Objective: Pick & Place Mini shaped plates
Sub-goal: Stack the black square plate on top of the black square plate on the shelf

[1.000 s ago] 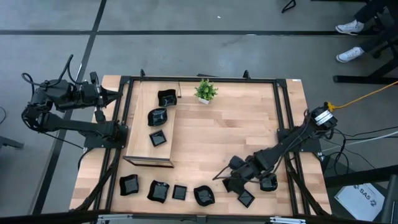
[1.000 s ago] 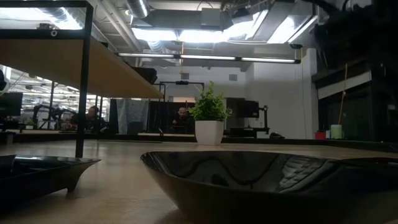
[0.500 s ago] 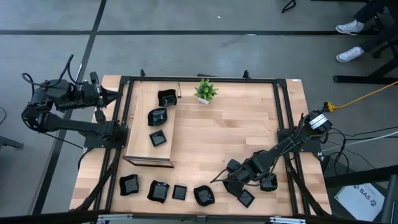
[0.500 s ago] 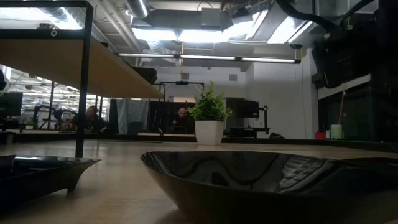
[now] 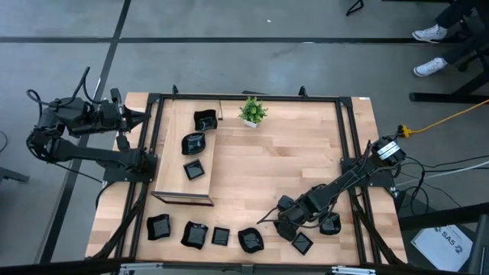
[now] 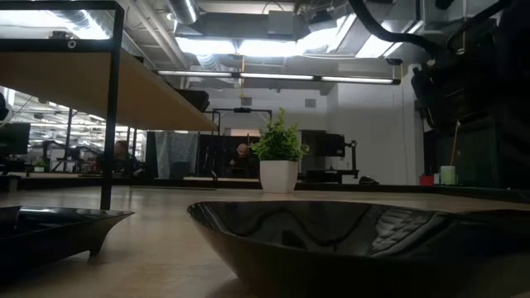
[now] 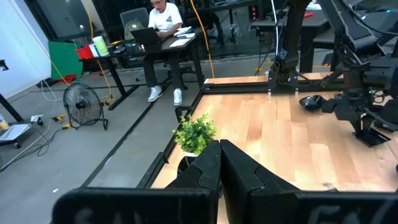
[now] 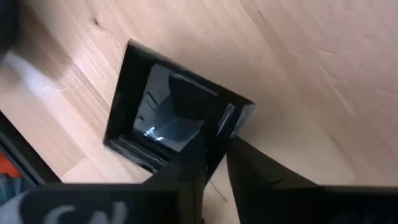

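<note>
Black mini shaped plates lie on the wooden table [image 5: 290, 164]: several in a row along the near edge [image 5: 194, 234], three on a raised wooden shelf [image 5: 192, 143] at the left, one [image 5: 330, 225] beside the right arm. My right gripper [image 5: 290, 232] points steeply down at the near right, closing on a square plate [image 8: 168, 112], which also shows in the high view [image 5: 303, 244]. My left gripper [image 7: 219, 167] is shut and holds nothing, hovering off the table's far left corner [image 5: 136, 118]. My right gripper is closing on the square plate at one side of its rim [image 8: 233, 118], near a corner. One finger [image 8: 186, 162] is inside the plate's hollow, the other outside the wall. The fingers come from above, slanting down. The plate rests flat on the table.
A small green potted plant [image 5: 251, 111] stands at the far edge. Black frame rails [image 5: 351, 153] run along the table's sides. A big rounded plate [image 6: 356, 240] sits right in front of the low camera. The table's middle is bare wood. A person sits at a desk [image 7: 163, 15] beyond.
My right arm has sunk a little toward the square plate at the near right; its dark bulk has come further into the low view from the upper right. The plates have not moved.
</note>
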